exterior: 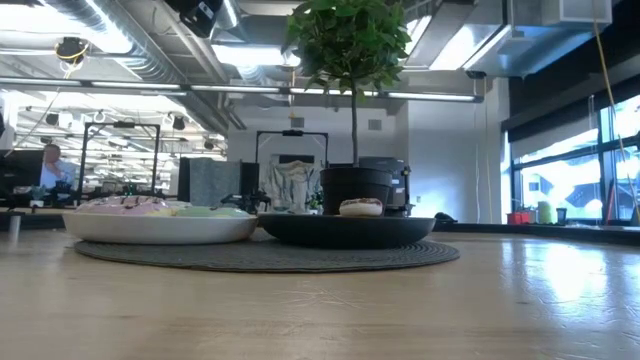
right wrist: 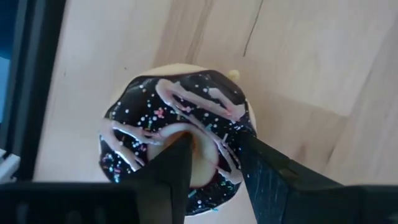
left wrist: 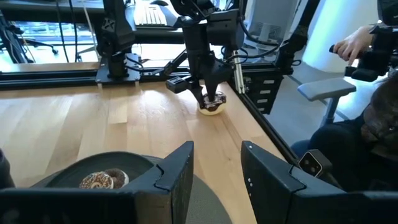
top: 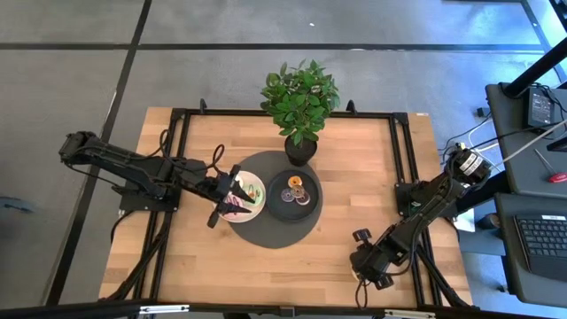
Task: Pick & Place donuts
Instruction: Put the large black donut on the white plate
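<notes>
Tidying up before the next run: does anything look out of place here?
One chocolate donut lies on bare wood near the table's edge, away from both plates, with the right gripper down on it.

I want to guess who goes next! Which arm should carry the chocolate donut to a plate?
The right arm. Its gripper already has its jaws in the chocolate donut. The left gripper hovers open-jawed over the white plate.

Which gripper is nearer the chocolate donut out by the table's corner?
Right. The right gripper is down on the chocolate donut, jaws straddling its rim, one in the hole. The left gripper hangs over the white plate, across the table.
</notes>
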`<action>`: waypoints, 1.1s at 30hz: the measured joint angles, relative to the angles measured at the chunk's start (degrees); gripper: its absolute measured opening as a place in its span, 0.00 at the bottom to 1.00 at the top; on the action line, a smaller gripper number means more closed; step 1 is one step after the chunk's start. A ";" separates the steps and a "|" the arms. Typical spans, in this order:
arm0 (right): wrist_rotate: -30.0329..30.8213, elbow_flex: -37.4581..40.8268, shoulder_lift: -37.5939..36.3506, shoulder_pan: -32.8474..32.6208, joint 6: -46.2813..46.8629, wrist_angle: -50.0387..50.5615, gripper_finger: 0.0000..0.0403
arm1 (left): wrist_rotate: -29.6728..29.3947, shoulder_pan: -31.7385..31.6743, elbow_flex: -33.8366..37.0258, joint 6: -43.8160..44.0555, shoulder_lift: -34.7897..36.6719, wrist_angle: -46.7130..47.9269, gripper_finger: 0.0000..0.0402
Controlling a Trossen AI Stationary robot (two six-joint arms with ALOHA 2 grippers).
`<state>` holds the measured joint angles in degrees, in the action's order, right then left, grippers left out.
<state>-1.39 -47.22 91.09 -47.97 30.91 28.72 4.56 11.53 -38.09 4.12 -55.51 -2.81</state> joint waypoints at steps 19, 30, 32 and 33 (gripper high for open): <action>0.16 -0.01 0.02 0.00 -1.11 -0.73 0.10 | -0.04 0.00 0.00 -1.14 0.01 0.00 0.32; 8.00 -13.43 0.11 7.84 -0.83 19.68 0.01 | -0.04 0.00 0.00 -2.37 0.00 0.00 0.32; 13.65 -16.20 0.11 11.15 -3.59 21.21 0.01 | -0.04 0.00 0.00 -1.23 0.05 -0.10 0.32; 16.40 -17.29 0.11 12.86 -6.01 21.29 0.01 | -0.04 0.00 0.01 -0.66 0.30 -0.10 0.32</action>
<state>15.02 -64.50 91.20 -35.10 24.90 50.01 4.52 11.53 -38.08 3.46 -55.22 -2.91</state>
